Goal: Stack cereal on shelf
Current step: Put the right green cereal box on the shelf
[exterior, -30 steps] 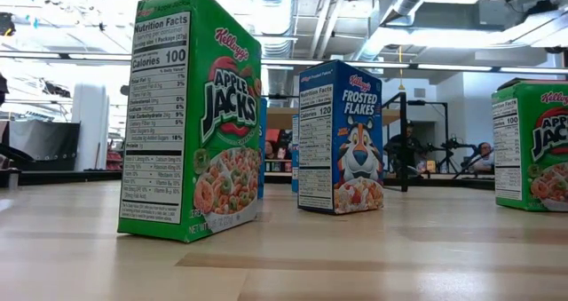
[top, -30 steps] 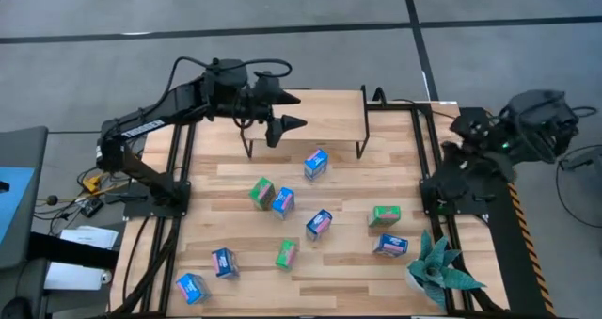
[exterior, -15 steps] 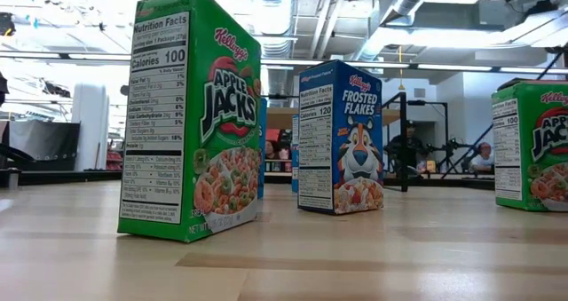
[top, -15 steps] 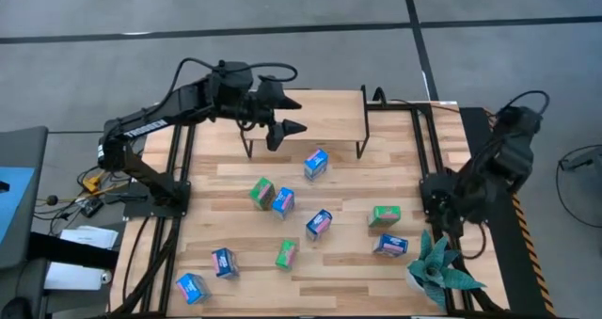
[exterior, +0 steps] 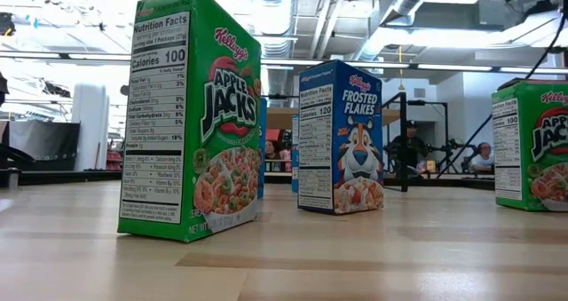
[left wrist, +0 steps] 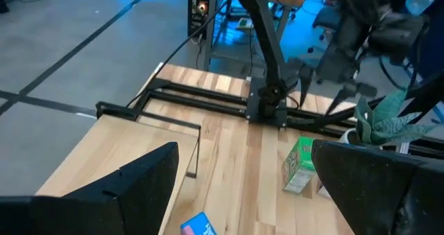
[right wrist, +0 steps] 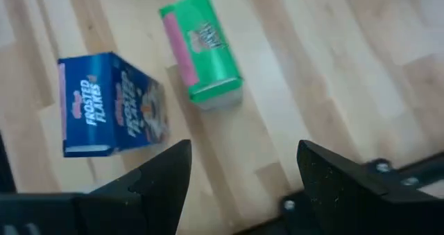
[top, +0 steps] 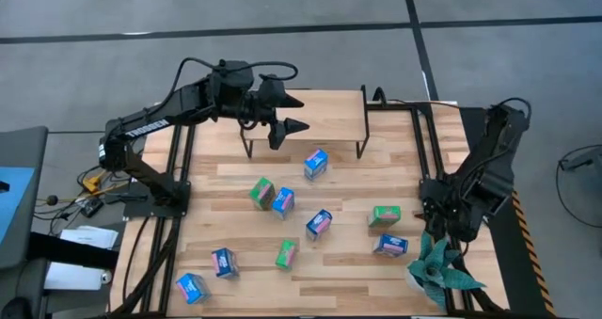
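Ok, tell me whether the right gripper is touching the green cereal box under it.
Apart. The right wrist view shows the right gripper open above the table, with bare wood between its fingers and the green cereal box.

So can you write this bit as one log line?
left gripper: open, over shelf | right gripper: open, above table | shelf: bare
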### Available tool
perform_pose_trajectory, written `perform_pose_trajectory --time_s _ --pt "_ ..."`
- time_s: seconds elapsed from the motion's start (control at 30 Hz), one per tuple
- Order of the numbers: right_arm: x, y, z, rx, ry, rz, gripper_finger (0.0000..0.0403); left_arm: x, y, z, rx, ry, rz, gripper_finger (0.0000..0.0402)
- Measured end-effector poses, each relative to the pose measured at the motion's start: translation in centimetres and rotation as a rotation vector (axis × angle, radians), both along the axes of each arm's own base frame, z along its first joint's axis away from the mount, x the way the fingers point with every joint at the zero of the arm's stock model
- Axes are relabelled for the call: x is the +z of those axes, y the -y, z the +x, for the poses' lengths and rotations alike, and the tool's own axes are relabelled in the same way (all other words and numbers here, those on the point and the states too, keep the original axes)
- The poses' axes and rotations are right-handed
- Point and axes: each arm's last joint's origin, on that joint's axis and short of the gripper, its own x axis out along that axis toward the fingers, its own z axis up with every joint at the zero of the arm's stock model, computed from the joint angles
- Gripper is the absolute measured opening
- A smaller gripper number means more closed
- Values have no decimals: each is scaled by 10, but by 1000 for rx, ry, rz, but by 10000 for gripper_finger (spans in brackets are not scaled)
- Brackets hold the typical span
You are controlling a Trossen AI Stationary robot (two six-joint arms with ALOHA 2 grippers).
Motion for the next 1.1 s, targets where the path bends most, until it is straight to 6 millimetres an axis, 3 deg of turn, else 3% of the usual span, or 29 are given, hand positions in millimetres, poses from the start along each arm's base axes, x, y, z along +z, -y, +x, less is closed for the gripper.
perform_pose_trajectory --time_s 0.37,0.53,0.77,1.1 --pt "-35 -7 21 87 18 59 287 0 0 0 14 4 -52 320" --pt "-36 -3 23 106 2 21 289 0 0 0 18 7 -69 320" --pt "-41 2 28 78 -54 -69 333 -1 0 0 21 7 -78 320" --pt "-39 -1 32 119 -25 -17 354 -1 0 0 20 0 -81 320"
